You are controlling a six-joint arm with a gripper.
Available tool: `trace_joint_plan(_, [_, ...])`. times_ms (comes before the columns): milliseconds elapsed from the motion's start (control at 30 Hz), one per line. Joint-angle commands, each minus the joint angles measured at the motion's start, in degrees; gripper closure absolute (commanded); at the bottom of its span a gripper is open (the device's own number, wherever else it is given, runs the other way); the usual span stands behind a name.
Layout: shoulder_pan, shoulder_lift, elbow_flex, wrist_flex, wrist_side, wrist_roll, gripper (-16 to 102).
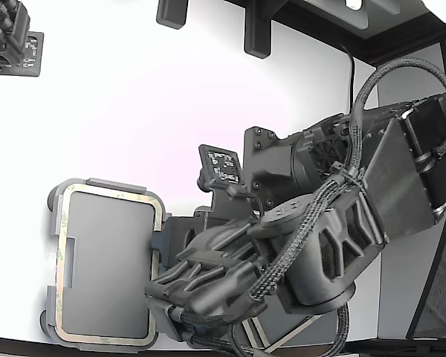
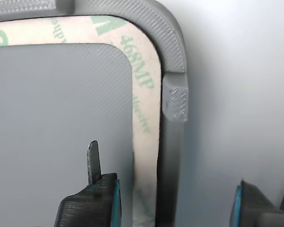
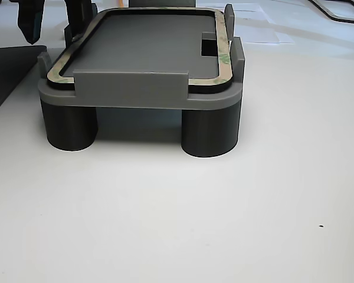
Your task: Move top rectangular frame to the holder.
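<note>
Claw (image 2: 177,201): released, jaws spread either side of the holder's (image 2: 173,56) long edge in the wrist view, nothing between them. One finger (image 2: 92,163) stands over the inner plate, the other out over the white surface (image 2: 236,94).

Top rectangular frame (image 2: 146,118): already seated in the holder, lying flat inside the raised tabs; the placing looks done.

Risk, as I judge it: the inner finger sits close to the frame's inner edge. A retreat that drags sideways rather than lifting straight could catch that edge and pull the thin frame out of the tabs, or nudge the holder.

Views: wrist view shows green print on the frame and the finger gap. The other view shows the holder's round feet (image 3: 209,132) and the frame level all round. The exterior view, lower left, shows the whole holder, with the arm (image 1: 320,230) crowding its right side.
</note>
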Motion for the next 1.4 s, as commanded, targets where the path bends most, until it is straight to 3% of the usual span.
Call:
trace_joint_plan(0, [-0.44,1.85,-2.02,0.62,-0.09,-0.44,-14])
trace_joint_plan(200, [-0.18,2.72,-4.92,0.53,3.69,-6.86,-14])
trace_joint_plan(467, [-0.44,15.38,-5.71,-2.90,19.07,-53.61,-14])
trace_joint_plan(600, [-8.88,29.09,4.66,-11.60,13.89,-78.49,-14])
trace_joint_plan(900, [-26.54,64.95,43.59,-32.70,0.79,-110.83,-14])
trace_joint_plan(1233, [-27.25,82.79,65.74,-39.38,0.97,-116.89,-14])
trace_joint_plan(1367, [-27.33,88.33,71.63,-39.11,1.41,-117.51,-14])
